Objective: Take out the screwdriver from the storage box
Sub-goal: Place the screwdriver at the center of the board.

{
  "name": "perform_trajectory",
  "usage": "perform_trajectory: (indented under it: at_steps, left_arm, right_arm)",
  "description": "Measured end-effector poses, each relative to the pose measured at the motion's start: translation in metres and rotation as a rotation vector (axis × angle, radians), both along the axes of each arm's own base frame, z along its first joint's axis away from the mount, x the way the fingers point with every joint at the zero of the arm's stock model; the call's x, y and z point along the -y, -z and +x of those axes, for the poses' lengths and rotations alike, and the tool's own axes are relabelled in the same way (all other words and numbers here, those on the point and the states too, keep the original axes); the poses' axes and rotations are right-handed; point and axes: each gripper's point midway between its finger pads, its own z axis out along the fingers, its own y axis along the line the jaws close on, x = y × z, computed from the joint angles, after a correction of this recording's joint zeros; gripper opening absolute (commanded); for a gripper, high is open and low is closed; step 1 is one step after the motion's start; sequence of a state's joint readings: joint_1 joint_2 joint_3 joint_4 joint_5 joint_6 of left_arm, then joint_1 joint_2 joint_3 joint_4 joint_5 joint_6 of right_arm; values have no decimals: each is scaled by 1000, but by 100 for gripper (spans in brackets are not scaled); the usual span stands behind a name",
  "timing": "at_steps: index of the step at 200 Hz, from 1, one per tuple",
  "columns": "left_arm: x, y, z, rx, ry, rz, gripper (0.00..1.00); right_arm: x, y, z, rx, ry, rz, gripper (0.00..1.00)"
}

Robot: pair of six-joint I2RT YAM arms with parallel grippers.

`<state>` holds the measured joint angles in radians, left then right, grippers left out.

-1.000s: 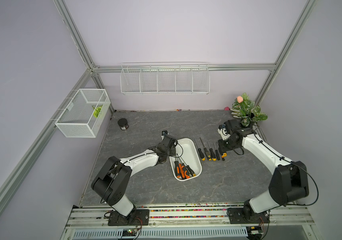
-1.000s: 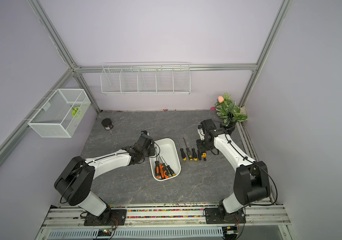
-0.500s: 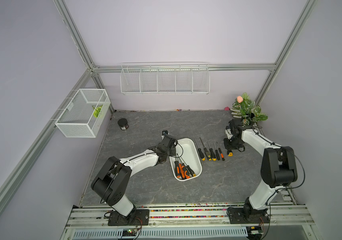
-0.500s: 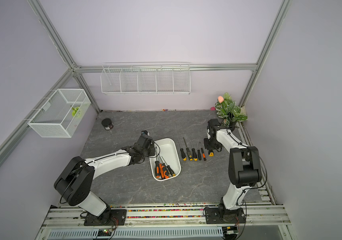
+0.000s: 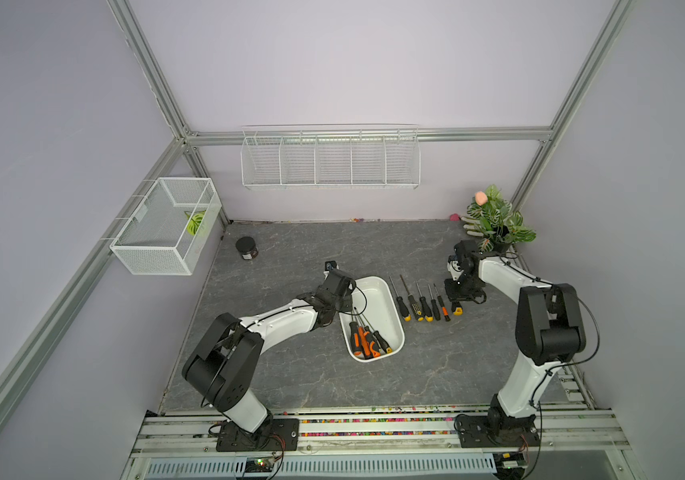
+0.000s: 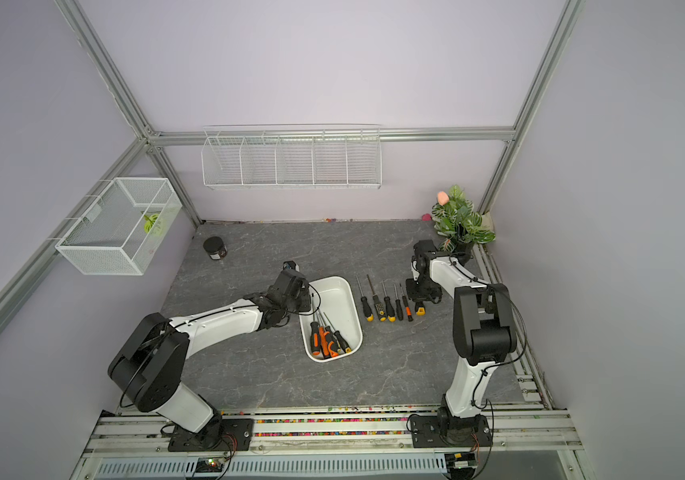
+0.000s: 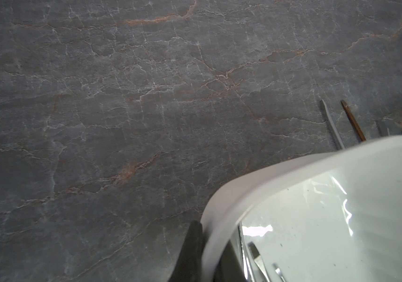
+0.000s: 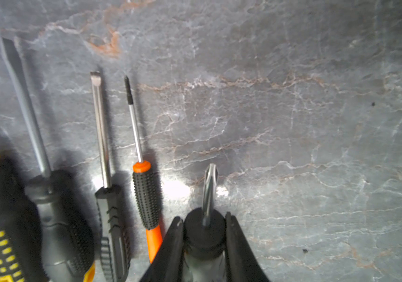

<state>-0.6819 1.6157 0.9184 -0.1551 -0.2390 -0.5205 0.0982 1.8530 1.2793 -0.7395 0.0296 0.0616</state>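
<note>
Right wrist view shows the right gripper (image 8: 203, 217) pinching the black handle of a stubby Phillips screwdriver (image 8: 209, 185), low over the grey table (image 8: 317, 122) and just beside the orange-handled screwdriver (image 8: 146, 195) that ends the laid-out row. This looks like the set-down step. Next the jaws should part and the arm should lift clear without nudging the neighbours. The left gripper (image 7: 211, 236) is clamped on the rim of the white storage box (image 7: 280, 171), where other screwdrivers (image 5: 368, 338) lie inside.

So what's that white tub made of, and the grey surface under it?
The storage box looks like smooth glossy plastic: light glints off its inside. The tabletop looks like matt grey veined stone, though it could be a printed sheet.
</note>
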Motion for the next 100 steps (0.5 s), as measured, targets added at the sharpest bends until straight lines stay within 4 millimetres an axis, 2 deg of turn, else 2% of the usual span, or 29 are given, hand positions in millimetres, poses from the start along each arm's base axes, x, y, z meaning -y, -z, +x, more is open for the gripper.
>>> perform_trajectory:
  at_steps: [60, 100]
  left_arm:
    - [0, 0, 0, 0, 0, 0, 0]
    - [0, 0, 0, 0, 0, 0, 0]
  right_arm:
    - [0, 4, 2, -11, -3, -1, 15]
    - [-1, 8, 1, -22, -4, 2, 16]
